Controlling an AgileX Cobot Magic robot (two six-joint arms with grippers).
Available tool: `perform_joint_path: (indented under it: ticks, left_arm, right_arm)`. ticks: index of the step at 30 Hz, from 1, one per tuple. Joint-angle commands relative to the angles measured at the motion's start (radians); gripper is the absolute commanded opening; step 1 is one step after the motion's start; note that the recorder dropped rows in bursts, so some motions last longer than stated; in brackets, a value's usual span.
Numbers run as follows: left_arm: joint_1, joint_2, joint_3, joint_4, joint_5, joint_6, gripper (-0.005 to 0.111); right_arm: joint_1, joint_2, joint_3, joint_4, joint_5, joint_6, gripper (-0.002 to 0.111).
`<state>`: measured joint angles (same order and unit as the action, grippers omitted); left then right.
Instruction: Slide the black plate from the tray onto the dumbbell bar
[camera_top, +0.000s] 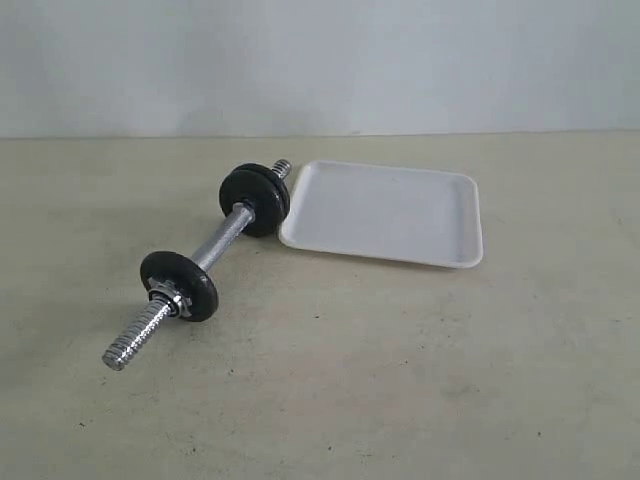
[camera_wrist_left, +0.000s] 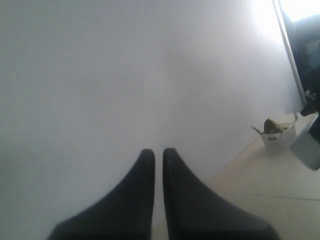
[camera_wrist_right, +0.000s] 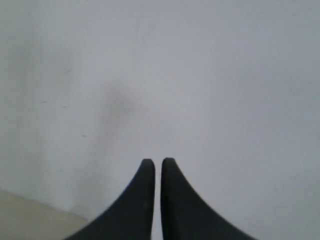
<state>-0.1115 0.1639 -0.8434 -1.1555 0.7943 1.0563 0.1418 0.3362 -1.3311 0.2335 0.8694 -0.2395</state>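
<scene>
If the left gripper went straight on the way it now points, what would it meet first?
Probably the white wall; nothing else shows ahead of the left gripper, though depth is unclear.

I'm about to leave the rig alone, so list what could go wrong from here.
The far black plates show no collar nut outside them; they might slip off the dumbbell bar if it tilts. The bar rests on round discs beside the tray, so it may roll.

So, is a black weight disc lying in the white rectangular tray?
No, the white tray holds nothing; black discs sit on the chrome bar.
</scene>
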Motion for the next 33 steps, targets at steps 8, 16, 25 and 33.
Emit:
perform_joint_path:
  ticks: [8, 16, 25, 33]
  left_arm:
    - [0.001, -0.005, 0.120, 0.108, -0.018, 0.036, 0.004]
    - [0.001, -0.005, 0.194, 0.108, -0.018, 0.057, 0.004]
    - [0.001, -0.005, 0.390, 0.106, -0.216, 0.123, 0.004]
    - [0.001, -0.005, 0.593, 0.011, -0.163, -0.065, 0.004]
  right_arm:
    - [0.142, 0.014, 0.745, 0.030, -1.057, -0.024, 0.001]
    - [0.217, 0.014, 0.974, -0.014, -1.172, -0.024, 0.001]
    - [0.217, 0.014, 1.051, -0.004, -1.221, -0.080, 0.001]
    - [0.217, 0.014, 1.051, 0.176, -1.174, 0.024, 0.001]
